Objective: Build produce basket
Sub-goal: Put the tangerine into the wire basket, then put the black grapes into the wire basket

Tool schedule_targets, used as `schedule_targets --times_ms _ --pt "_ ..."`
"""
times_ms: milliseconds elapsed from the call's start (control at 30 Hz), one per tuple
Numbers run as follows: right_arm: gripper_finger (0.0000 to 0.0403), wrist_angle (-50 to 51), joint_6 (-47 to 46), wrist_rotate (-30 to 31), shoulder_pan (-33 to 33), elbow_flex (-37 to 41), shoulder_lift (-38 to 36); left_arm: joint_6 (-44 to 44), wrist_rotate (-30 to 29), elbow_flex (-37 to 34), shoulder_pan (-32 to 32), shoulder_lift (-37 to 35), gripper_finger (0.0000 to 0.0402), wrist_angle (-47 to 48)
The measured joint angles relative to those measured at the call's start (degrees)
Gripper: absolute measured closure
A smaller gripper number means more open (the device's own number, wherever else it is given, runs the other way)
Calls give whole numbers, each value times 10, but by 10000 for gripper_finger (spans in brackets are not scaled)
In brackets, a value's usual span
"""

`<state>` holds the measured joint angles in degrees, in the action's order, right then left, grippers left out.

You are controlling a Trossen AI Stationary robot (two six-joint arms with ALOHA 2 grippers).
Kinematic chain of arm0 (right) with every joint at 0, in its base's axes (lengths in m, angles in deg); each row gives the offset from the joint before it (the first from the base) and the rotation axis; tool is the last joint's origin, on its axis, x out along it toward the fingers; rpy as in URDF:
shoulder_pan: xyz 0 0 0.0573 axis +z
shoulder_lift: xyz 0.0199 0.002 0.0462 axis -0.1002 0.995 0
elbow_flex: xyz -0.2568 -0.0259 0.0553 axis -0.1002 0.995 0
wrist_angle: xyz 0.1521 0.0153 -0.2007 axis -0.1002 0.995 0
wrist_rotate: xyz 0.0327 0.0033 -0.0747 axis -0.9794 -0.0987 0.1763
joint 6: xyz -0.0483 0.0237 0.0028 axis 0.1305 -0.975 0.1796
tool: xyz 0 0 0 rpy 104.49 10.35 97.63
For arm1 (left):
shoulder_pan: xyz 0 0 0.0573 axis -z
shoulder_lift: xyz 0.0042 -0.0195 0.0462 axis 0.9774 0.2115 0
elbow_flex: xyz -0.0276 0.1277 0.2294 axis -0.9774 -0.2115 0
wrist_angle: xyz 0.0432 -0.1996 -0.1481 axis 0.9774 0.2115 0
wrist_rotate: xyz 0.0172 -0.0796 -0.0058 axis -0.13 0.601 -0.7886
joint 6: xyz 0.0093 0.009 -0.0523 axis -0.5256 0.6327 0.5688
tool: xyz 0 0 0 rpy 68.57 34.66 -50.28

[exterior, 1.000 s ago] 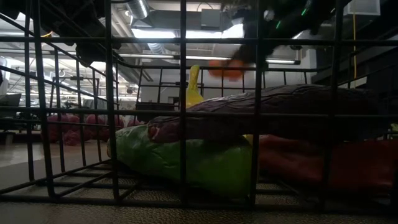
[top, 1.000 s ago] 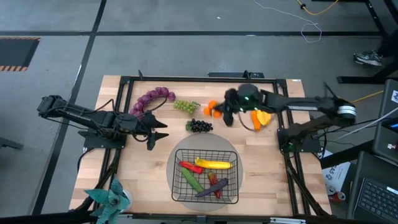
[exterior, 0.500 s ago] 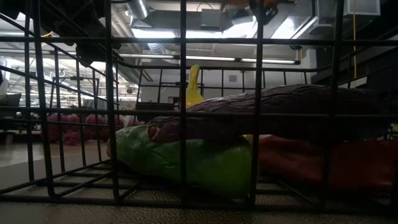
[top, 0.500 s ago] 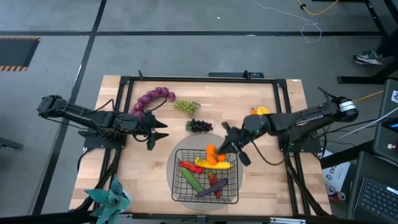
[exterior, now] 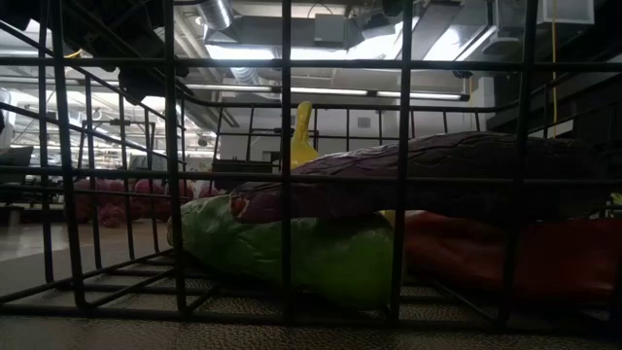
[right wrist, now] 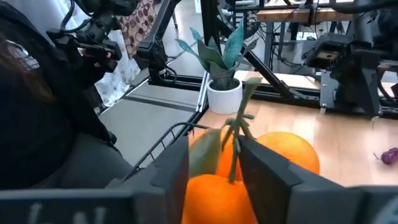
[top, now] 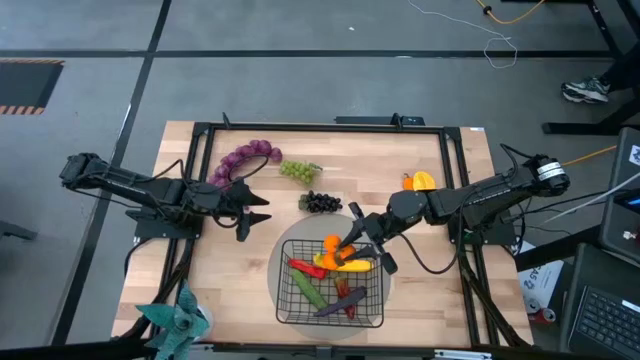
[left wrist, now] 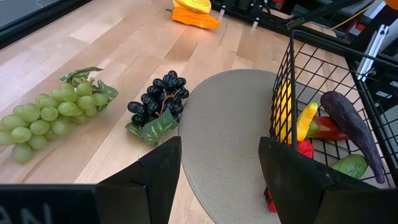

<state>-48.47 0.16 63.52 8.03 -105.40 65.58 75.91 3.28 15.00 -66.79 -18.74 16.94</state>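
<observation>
The black wire basket (top: pixel 283 290) stands on a round grey mat at the table's near middle. It holds a yellow banana (top: pixel 352 265), a red chili (top: pixel 303 268), a green cucumber (top: pixel 311 293) and a dark eggplant (top: pixel 343 300). My right gripper (top: pixel 352 242) hangs over the basket's far side, its fingers apart around the stem of the orange tangerines (top: pixel 335 249). My left gripper (top: pixel 262 209) waits open at the table's left, level with the dark grapes (top: pixel 320 203). Purple grapes (top: pixel 245 160), green grapes (top: pixel 298 170) and an orange pepper (top: pixel 420 181) lie on the far half of the table. My right gripper (right wrist: pixel 214 168) stands with its fingers on either side of the tangerines' green stem and leaf (right wrist: pixel 235 140), slanting down from the table's right. The stem lies close along one finger (right wrist: pixel 267 168); whether it touches, I cannot tell. The tangerines sit just below the fingertips, over the banana.
The grey mat (top: pixel 375 240) reaches beyond the basket's far and right sides. A teal leafy plant (top: pixel 175 320) stands at the near left corner. A black frame (top: pixel 320 127) runs round the table's far edge and sides. A person's shoe (top: pixel 580 92) shows on the floor at the far right.
My right gripper has carried the tangerines from the far right of the table, beside the orange pepper, toward the near edge and left, and up over the basket's far side. The tangerines now hang high over the banana. The pepper has stayed in place.
</observation>
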Motion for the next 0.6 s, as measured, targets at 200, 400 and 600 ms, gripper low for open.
schedule_targets --times_ms 200,400,600 --pt "215 -17 -18 -11 0 0 0 0 0 0 0 0 191 2" --pt "211 -18 -30 -34 0 0 0 0 0 0 0 0 191 7" --pt "210 -21 34 163 -6 0 0 0 0 0 0 0 191 9"
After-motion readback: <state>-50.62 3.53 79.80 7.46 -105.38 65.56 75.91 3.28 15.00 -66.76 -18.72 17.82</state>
